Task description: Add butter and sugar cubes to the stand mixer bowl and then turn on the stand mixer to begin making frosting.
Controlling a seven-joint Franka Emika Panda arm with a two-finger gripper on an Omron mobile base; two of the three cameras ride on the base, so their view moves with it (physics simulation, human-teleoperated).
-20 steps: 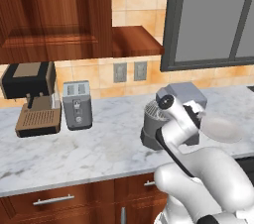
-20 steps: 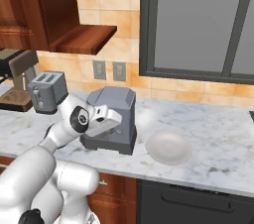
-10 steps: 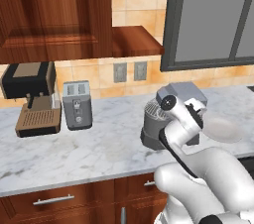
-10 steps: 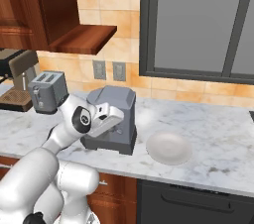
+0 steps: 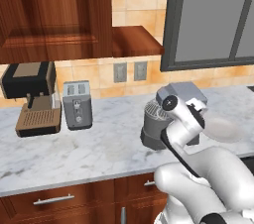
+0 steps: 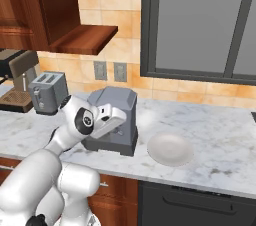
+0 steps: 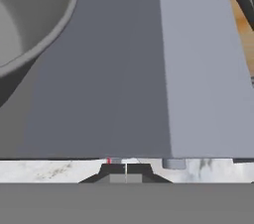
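With its two-finger gripper (image 7: 126,169) pinched closed and empty, the arm pressed close against the slate-grey boxy stand mixer (image 6: 113,120) (switch-on step, apparently), needing a small precise nudge next

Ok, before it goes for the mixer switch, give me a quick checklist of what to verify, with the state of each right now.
1. Bowl seated on the mixer: ok. The stand mixer bowl sits at the front of the stand mixer.
2. Butter and sugar cubes in the bowl: cannot tell. The hand view shows only part of the bowl's inside.
3. Gripper at the mixer: ok. The gripper is right up against the mixer's grey body.
4. Fingers closed for a press: ok. The tips meet with no gap.
5. Switch located: cannot tell. No switch can be made out.
6. White plate apart from the mixer: ok.
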